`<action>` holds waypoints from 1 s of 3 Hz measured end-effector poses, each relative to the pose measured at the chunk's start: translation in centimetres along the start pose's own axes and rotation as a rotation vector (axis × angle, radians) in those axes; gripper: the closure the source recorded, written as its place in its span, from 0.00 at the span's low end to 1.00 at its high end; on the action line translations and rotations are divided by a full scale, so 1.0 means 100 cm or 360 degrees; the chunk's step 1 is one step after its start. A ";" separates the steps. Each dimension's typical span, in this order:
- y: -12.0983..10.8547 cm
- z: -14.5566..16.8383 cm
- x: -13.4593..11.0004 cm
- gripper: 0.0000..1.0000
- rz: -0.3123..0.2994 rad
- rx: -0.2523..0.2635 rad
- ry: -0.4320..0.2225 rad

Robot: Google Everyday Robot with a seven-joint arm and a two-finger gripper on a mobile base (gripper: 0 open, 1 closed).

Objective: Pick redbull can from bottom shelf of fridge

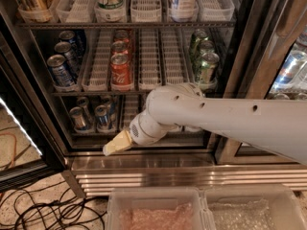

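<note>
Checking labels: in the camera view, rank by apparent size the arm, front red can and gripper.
Arm, largest.
Front red can on the middle shelf and gripper, low before the bottom shelf, look alike; gripper nearer, so unranked.

The arm (pixel 230 123) stretches leftward, its hand (pixel 116 143) low, angled down-left.

The gripper (pixel 116 144), cream-yellow, hangs before the dark bottom shelf (pixel 129 110) with its white slotted trays; the redbull can (pixel 101 117) there seems blue and silver; the arm (pixel 230 123) is white; the cola cans (pixel 121 71) above are red.
</note>
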State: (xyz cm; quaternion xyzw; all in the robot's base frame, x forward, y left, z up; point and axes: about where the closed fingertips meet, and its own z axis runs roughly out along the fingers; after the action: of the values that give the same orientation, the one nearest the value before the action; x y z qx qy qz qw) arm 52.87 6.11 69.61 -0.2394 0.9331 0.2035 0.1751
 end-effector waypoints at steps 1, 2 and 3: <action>0.000 0.000 0.000 0.00 0.0000 0.0000 0.0000; 0.017 0.028 -0.007 0.00 0.0048 -0.0056 -0.0051; 0.051 0.071 -0.027 0.00 0.0070 -0.0130 -0.0107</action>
State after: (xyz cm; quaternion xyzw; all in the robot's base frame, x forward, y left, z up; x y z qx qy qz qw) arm 54.12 14.50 66.21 -0.2187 0.9226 0.2533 0.1919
